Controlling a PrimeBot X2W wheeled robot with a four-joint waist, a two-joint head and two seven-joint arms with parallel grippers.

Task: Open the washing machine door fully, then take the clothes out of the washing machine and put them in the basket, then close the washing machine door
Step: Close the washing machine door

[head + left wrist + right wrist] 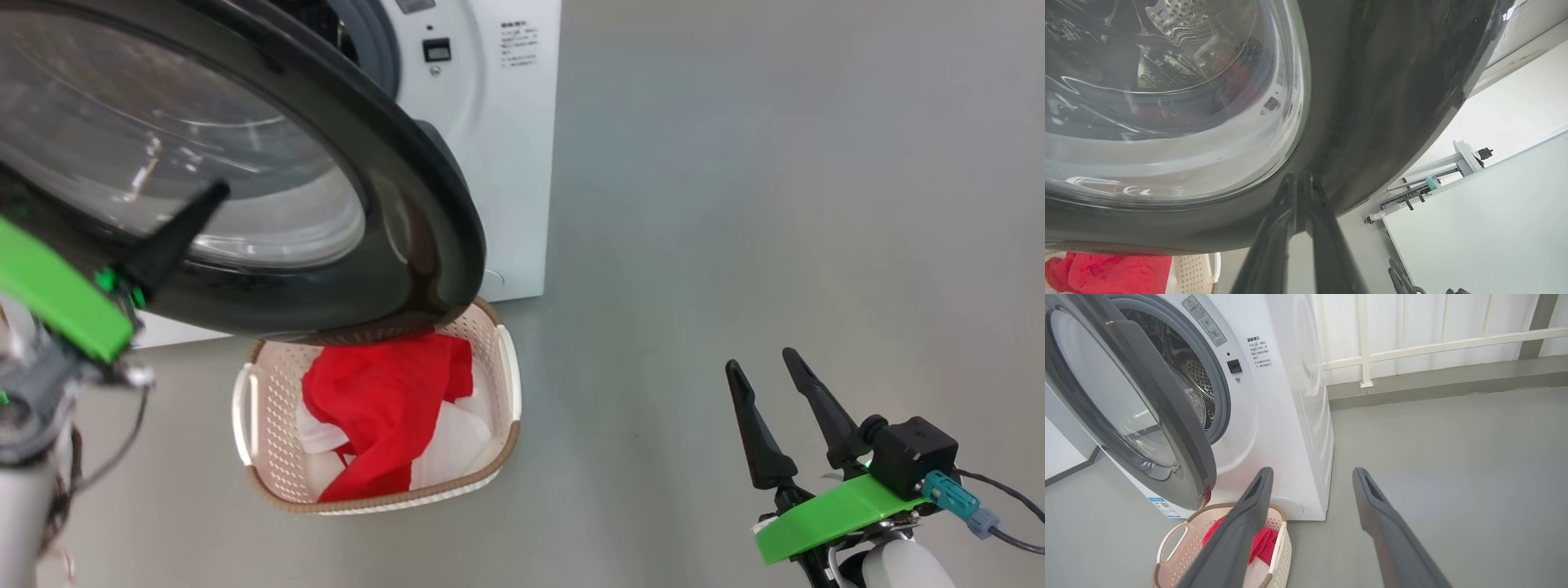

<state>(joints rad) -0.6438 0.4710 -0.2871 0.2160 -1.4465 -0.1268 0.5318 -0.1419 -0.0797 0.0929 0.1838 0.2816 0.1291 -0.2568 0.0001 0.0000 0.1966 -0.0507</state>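
A white washing machine [506,163] has its round black-rimmed door [392,163] swung out above a cream basket [269,392] on the grey floor [735,163]. Red and white clothes [384,400] are heaped in the basket. The left gripper [1298,175] has its fingers nearly together and empty, tips in front of the door's rim, while the right gripper [760,359] has its fingers spread wide and empty.

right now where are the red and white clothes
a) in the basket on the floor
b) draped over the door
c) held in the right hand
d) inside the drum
a: the clothes lie bunched in the basket, which sits on the floor just below the open washing machine door.
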